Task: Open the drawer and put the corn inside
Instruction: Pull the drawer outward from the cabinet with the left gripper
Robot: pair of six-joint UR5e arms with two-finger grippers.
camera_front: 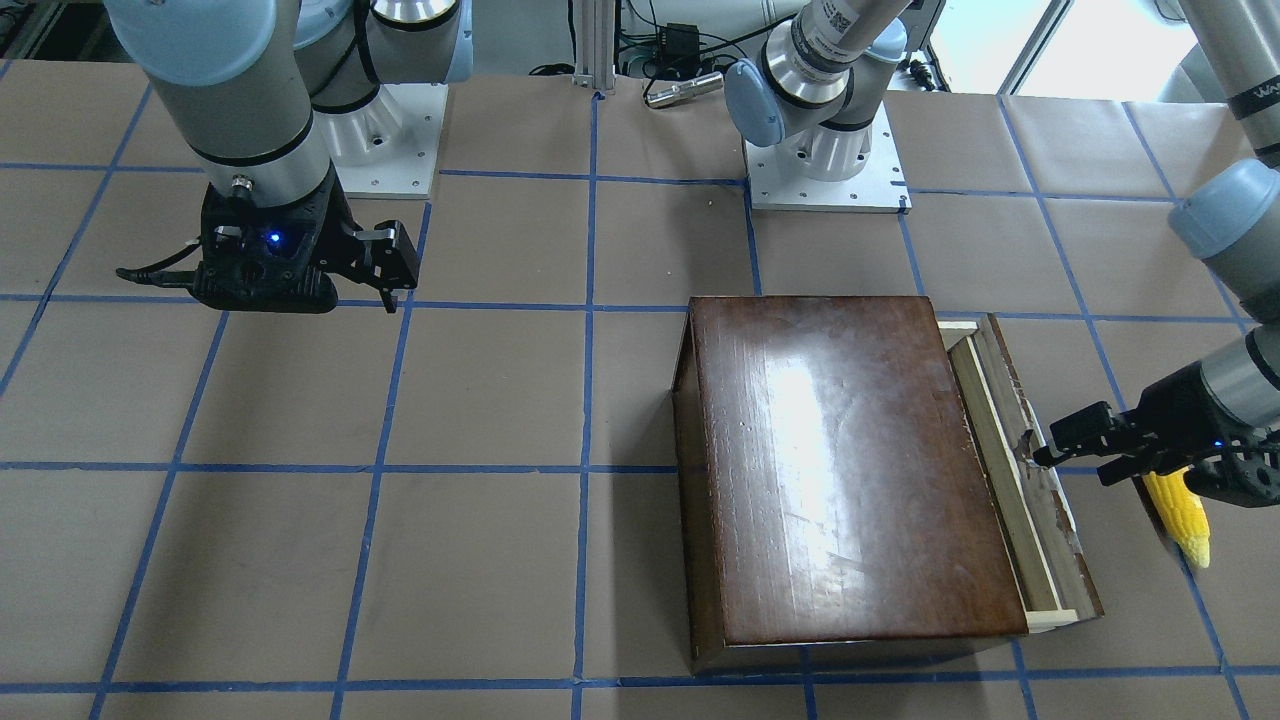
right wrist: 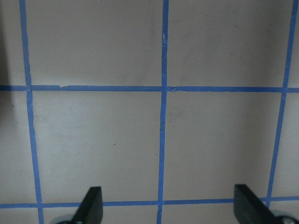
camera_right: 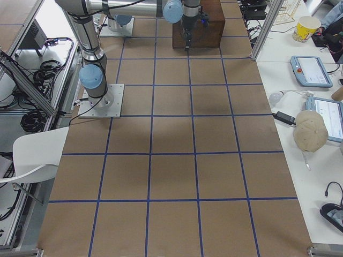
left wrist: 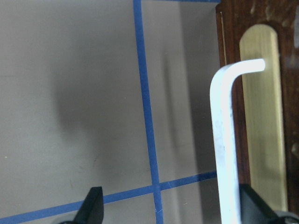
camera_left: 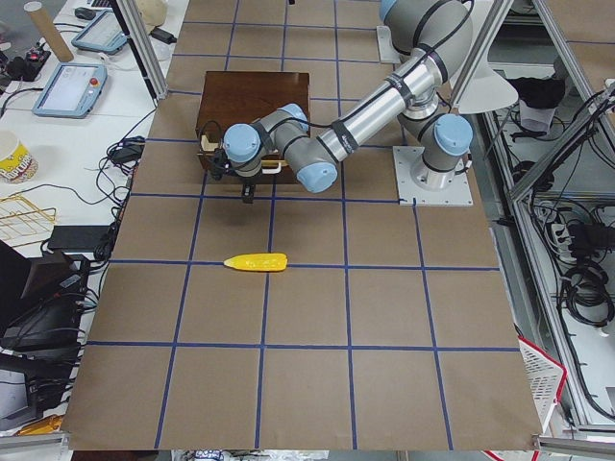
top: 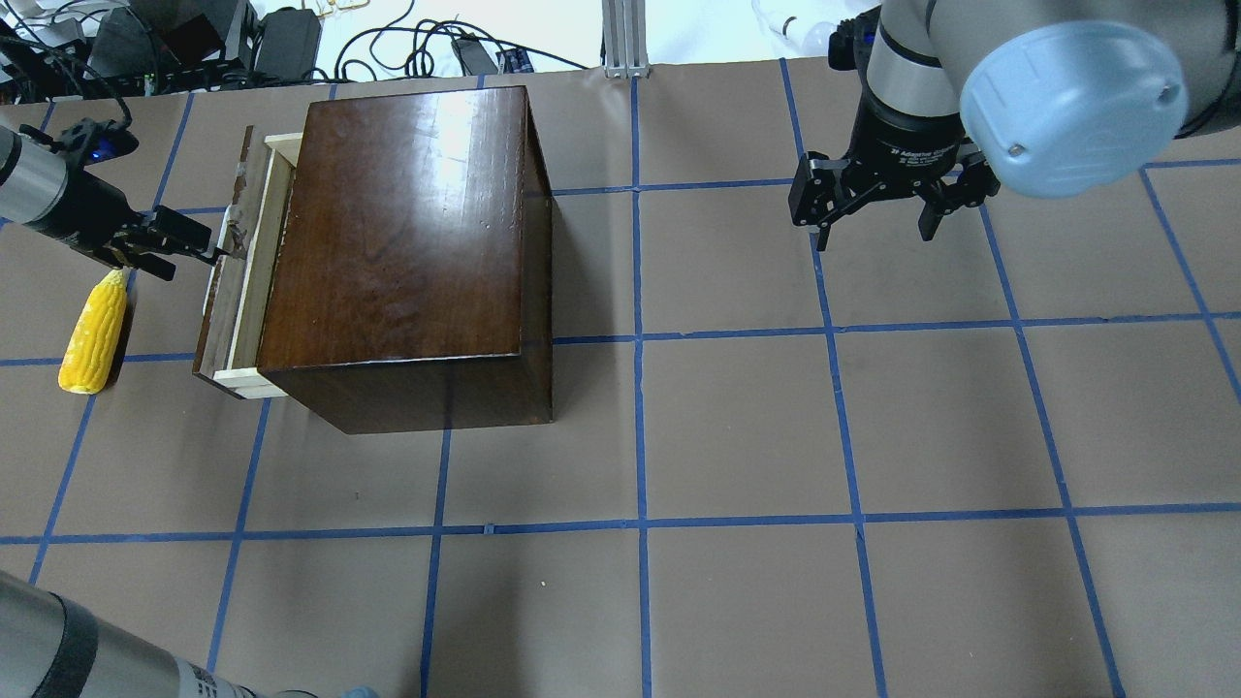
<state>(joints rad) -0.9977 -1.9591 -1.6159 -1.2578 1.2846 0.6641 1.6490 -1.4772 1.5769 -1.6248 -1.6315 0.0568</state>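
A table [top: 737, 427] covered in brown paper with a blue tape grid holds a glossy dark-brown wooden box [top: 407, 233] on the robot's left half. The drawer [top: 238, 281] stands a little way out of the box on the side facing the robot's left, so that a narrow strip of its pale wood tray shows behind the worn dark front panel. The left gripper [top: 199, 247] is level with the drawer front, its tips right at the panel. In the left wrist view its jaws are spread wide, and the drawer's white bent-metal handle [left wrist: 224, 140] runs between the two black fingers [left wrist: 93, 207], close to the one nearer the panel and not pinched. The corn [top: 94, 330], a bright yellow cob, lies flat on the table just outside the drawer front. It is apart from the drawer, roughly parallel to the panel, with its tapered end pointing away from the robot's base and the left arm crossing above it. The right gripper [top: 873, 228] hangs above bare table on the robot's right half, well apart from the box, pointing down with its jaws wide apart and nothing between them.
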